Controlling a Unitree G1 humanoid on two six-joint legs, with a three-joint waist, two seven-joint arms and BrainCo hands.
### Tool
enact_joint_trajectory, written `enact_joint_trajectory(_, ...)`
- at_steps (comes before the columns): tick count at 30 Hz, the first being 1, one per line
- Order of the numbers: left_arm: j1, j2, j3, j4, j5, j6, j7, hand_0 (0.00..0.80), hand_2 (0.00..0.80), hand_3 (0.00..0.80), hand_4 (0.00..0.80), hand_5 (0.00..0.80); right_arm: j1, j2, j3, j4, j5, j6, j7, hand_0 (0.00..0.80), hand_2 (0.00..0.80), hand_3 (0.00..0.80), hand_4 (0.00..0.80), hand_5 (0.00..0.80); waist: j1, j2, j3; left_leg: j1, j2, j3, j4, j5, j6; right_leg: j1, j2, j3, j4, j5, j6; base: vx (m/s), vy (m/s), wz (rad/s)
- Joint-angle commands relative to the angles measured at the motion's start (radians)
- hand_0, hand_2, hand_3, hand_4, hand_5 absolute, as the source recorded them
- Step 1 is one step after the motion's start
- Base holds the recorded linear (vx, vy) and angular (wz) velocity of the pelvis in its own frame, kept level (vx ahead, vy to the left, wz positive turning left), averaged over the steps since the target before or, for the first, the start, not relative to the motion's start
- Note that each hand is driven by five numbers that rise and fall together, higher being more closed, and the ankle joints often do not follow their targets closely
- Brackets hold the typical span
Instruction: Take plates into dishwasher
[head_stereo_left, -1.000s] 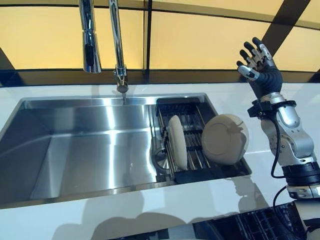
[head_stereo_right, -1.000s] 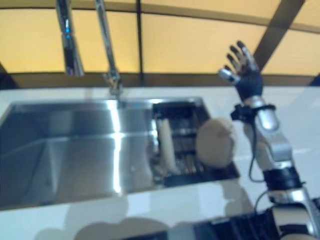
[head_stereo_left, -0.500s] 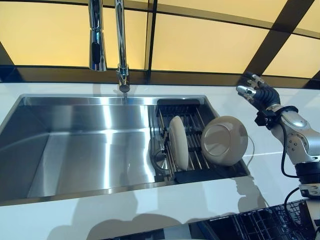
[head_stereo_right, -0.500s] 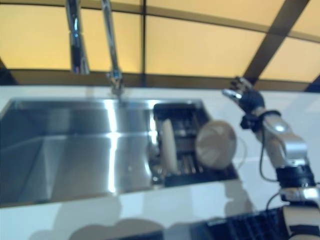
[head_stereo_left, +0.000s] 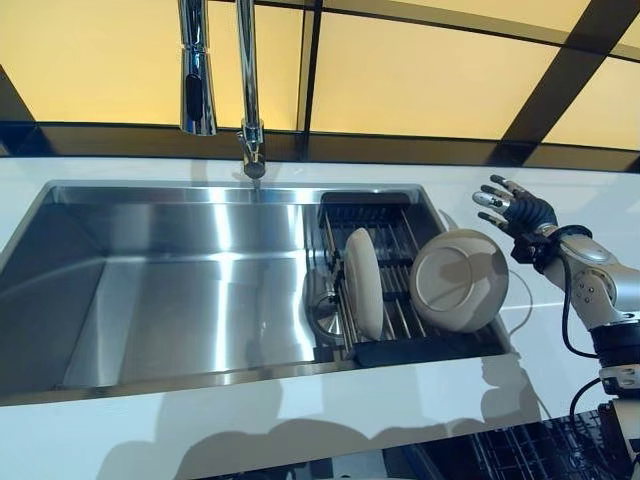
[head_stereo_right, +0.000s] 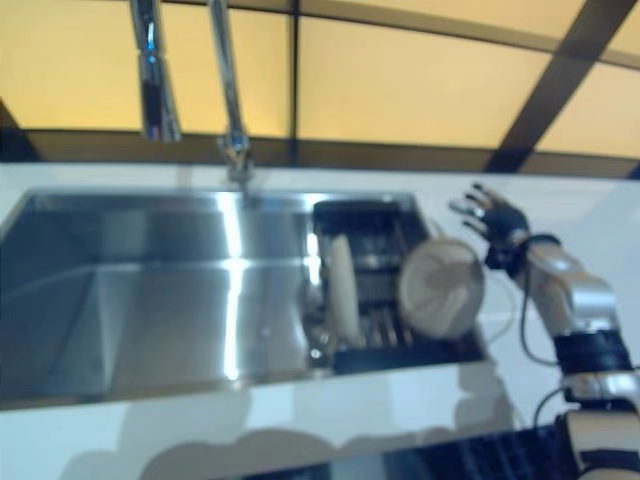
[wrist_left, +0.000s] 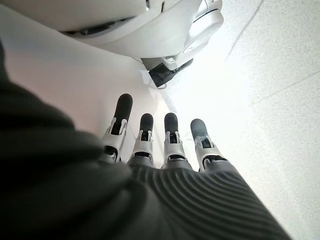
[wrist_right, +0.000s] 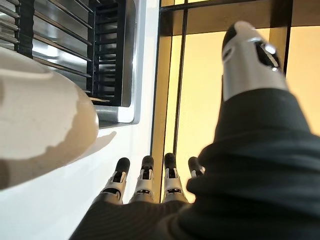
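My right hand hovers spread, empty, just beside the tilted plate in the sink rack; my left hand hangs straight-fingered.

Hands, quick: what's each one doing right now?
Left hand: open, fingers straight, holding nothing.
Right hand: open, fingers spread, empty, beside the tilted plate.

I'm getting warm amber backlight from the panels at twelve o'clock, glare streaking the sink, right eye view soft, left wrist view washed white.
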Motion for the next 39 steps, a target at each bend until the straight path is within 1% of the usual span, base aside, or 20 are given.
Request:
enact_joint_trajectory(1, -0.103, 0.043, -0.029, -0.019, -0.011, -0.031, 0.020, 0.000, 0.000, 0.000, 0.000, 0.000, -0.099, -0.086, 0.017, 0.052, -0.003, -0.031, -0.016, 0.000, 0.000, 0.000, 0.000, 0.000, 0.032, 0.008, -0.037, 0.028, 0.017, -0.005, 0.004, -0.046, 0.005, -0.023, -0.083, -0.018, 0.078, 0.084, 0.085, 0.000, 0.000, 0.00)
enact_joint_trajectory(7, -0.113, 0.037, -0.034, 0.000, -0.021, -0.026, 0.032, 0.000, 0.000, 0.000, 0.000, 0.000, -0.110, -0.099, 0.015, 0.078, -0.007, -0.021, -0.010, 0.000, 0.000, 0.000, 0.000, 0.000, 0.028, 0.002, -0.036, 0.037, 0.021, 0.004, 0.004, -0.051, 0.005, -0.025, -0.079, -0.022, 0.076, 0.086, 0.084, 0.000, 0.000, 0.00)
enact_joint_trajectory(11, -0.116, 0.035, -0.027, 0.025, -0.025, -0.040, 0.038, 0.000, 0.000, 0.000, 0.000, 0.000, -0.105, -0.118, 0.020, 0.095, -0.021, 0.004, 0.041, 0.000, 0.000, 0.000, 0.000, 0.000, 0.020, -0.002, -0.038, 0.041, 0.023, 0.009, 0.004, -0.054, 0.004, -0.031, -0.079, -0.019, 0.081, 0.090, 0.085, 0.000, 0.000, 0.00)
enact_joint_trajectory(14, -0.114, 0.036, -0.019, 0.042, -0.028, -0.056, 0.042, 0.000, 0.000, 0.000, 0.000, 0.000, -0.084, -0.131, 0.019, 0.097, -0.033, 0.018, 0.100, 0.000, 0.000, 0.000, 0.000, 0.000, 0.012, -0.007, -0.039, 0.044, 0.023, 0.013, 0.004, -0.056, 0.005, -0.036, -0.079, -0.016, 0.087, 0.093, 0.085, 0.002, -0.002, -0.01)
enact_joint_trajectory(24, -0.102, 0.056, 0.036, 0.089, -0.009, -0.099, 0.040, 0.000, 0.000, 0.000, 0.000, 0.000, 0.056, -0.156, -0.038, 0.011, 0.009, 0.007, 0.250, 0.000, 0.000, 0.000, 0.000, 0.000, -0.025, -0.028, -0.033, 0.054, 0.029, 0.032, 0.004, -0.063, 0.008, -0.059, -0.070, 0.002, 0.107, 0.109, 0.088, 0.002, -0.016, -0.05)
enact_joint_trajectory(28, -0.097, 0.060, 0.047, 0.094, -0.003, -0.111, 0.041, 0.000, 0.000, 0.000, 0.000, 0.000, 0.117, -0.157, -0.065, -0.015, 0.007, -0.009, 0.278, 0.000, 0.000, 0.000, 0.000, 0.000, -0.036, -0.034, -0.032, 0.056, 0.031, 0.040, 0.004, -0.065, 0.009, -0.063, -0.068, 0.008, 0.110, 0.115, 0.090, -0.003, -0.016, -0.06)
enact_joint_trajectory(33, -0.092, 0.068, 0.053, 0.095, -0.001, -0.116, 0.040, 0.000, 0.000, 0.000, 0.000, 0.000, 0.167, -0.166, -0.091, -0.037, 0.007, 0.013, 0.319, 0.000, 0.000, 0.000, 0.000, 0.000, -0.048, -0.036, -0.031, 0.059, 0.032, 0.047, 0.004, -0.068, 0.012, -0.072, -0.067, 0.014, 0.120, 0.121, 0.094, 0.005, -0.006, -0.06)
enact_joint_trajectory(39, -0.096, 0.070, 0.062, 0.109, 0.008, -0.118, 0.045, 0.000, 0.000, 0.000, 0.000, 0.000, 0.204, -0.164, -0.112, -0.032, 0.002, 0.010, 0.325, 0.000, 0.000, 0.000, 0.000, 0.000, -0.058, -0.042, -0.031, 0.062, 0.033, 0.055, 0.004, -0.070, 0.013, -0.078, -0.064, 0.019, 0.126, 0.123, 0.096, 0.006, -0.008, -0.03)
